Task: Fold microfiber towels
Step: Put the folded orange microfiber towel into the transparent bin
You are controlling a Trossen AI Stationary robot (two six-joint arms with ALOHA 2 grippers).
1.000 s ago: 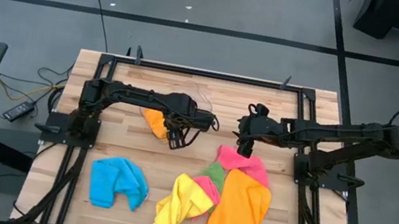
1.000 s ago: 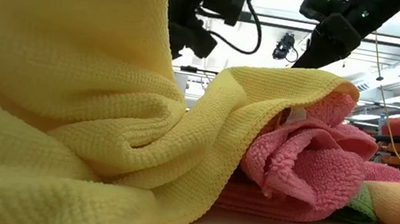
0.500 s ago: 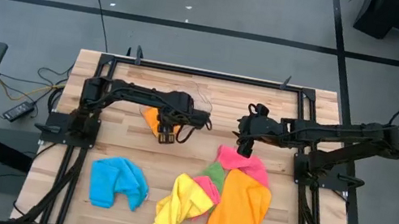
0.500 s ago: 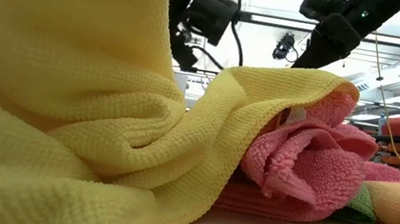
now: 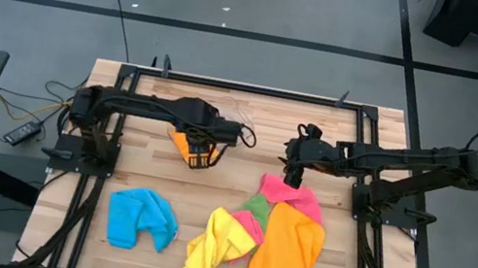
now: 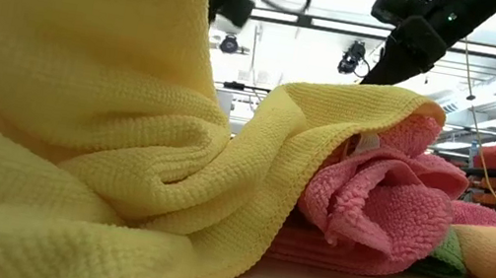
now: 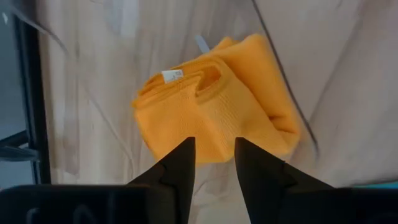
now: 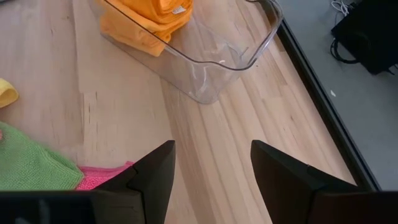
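Observation:
A folded orange towel (image 7: 211, 112) lies inside a clear plastic tub (image 8: 261, 50) at the table's far middle. My left gripper (image 7: 215, 168) hangs above it, pointing down; a narrow gap shows between its fingers, with nothing in it. My right gripper (image 8: 211, 180) stands open over bare wood to the tub's right, just beyond the pink towel (image 5: 292, 198). Loose towels lie along the near half: blue (image 5: 142, 218), yellow (image 5: 217, 247), green (image 5: 256, 206), and a large orange one (image 5: 285, 255) spread flat.
A black frame (image 5: 247, 86) runs along the table's far edge and down both sides by the arm bases. In the low view the yellow towel (image 6: 79, 132) fills the picture's left and the pink towel (image 6: 378, 200) lies crumpled beside it. Bare wood lies between the tub and the towels.
My left gripper has risen from the folded orange towel in the tub and drawn back a little toward the table's left edge. The towel lies where it was.

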